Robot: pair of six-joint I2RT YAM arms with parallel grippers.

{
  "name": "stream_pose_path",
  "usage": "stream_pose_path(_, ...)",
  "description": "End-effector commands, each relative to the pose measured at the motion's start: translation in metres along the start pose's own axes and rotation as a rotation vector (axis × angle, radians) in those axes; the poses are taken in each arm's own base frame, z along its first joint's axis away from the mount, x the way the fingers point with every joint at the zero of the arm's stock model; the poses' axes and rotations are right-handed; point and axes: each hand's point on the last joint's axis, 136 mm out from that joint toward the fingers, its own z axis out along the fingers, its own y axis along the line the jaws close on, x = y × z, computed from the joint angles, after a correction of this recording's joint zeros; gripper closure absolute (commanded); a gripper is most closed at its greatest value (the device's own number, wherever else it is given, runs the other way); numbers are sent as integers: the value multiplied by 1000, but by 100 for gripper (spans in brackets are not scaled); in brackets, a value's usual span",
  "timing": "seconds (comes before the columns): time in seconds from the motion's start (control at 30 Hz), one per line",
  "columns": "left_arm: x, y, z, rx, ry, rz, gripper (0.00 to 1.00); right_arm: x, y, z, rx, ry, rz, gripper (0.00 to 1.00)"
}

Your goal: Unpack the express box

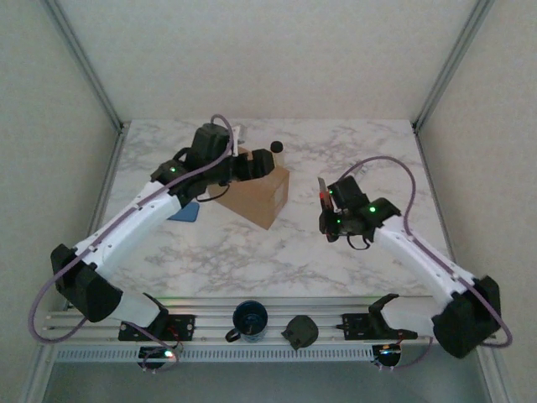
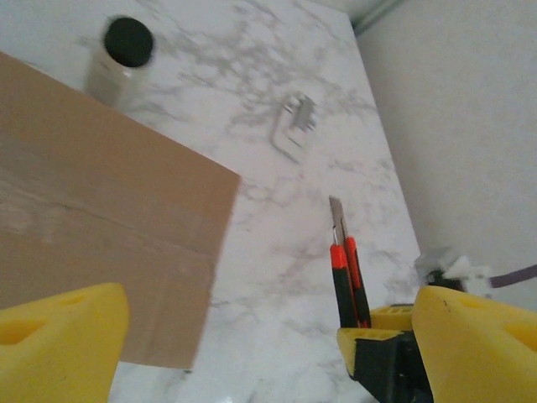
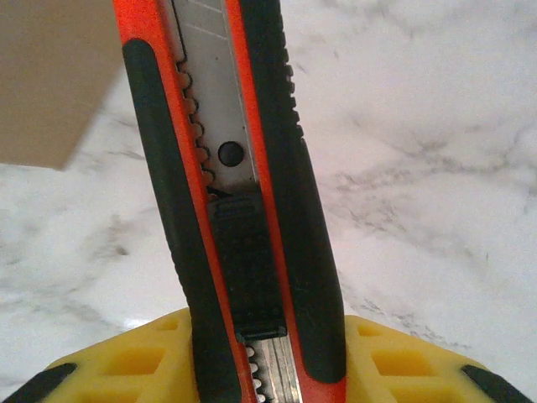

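Express box: the brown cardboard express box [image 1: 258,193] sits on the marble counter [image 1: 352,143], left of centre and turned at an angle to the counter's edges. In the left wrist view a paler strip runs along its upper face, and its flaps look closed.
Left end effector: the left end effector [image 2: 268,346] hangs over the top of the box with its yellow fingers [image 2: 63,344] spread wide and nothing between them. It does not touch the cardboard.
Right end effector: the right end effector [image 3: 273,365] is to the right of the box and apart from it. Its yellow pads [image 3: 143,365] are pinching the handle of a utility knife [image 3: 239,185].
Utility knife: it has an orange-and-black body and is held roughly level. Its blade is extended and points away from the fingers.
Bottle: a small bottle with a black cap [image 1: 276,148] stands just behind the box.
Blue item: a flat blue item [image 1: 185,211] lies on the counter left of the box, partly under the left arm.
Mug: a dark mug [image 1: 250,320] rests on the rail at the near edge, between the arm bases.
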Motion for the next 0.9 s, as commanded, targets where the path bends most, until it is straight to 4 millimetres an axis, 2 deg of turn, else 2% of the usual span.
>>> stream_pose_path(0.0,3,-39,9,171,6,-4,13,-6,15,-31,-101,-46,-90,78)
stream_pose_path(0.2,32,-69,29,257,65,31,15,-24,39,-64,-243,-125,-101,78)
stream_pose_path(0.37,50,-82,37,313,75,29,17,-37,57,-75,-333,-158,-89,77)
stream_pose_path(0.5,59,-79,47,308,88,12,20,-44,67,-84,-390,-183,-92,76)
stream_pose_path(0.87,73,-98,61,384,132,-9,31,-54,79,-91,-448,-221,-98,76)
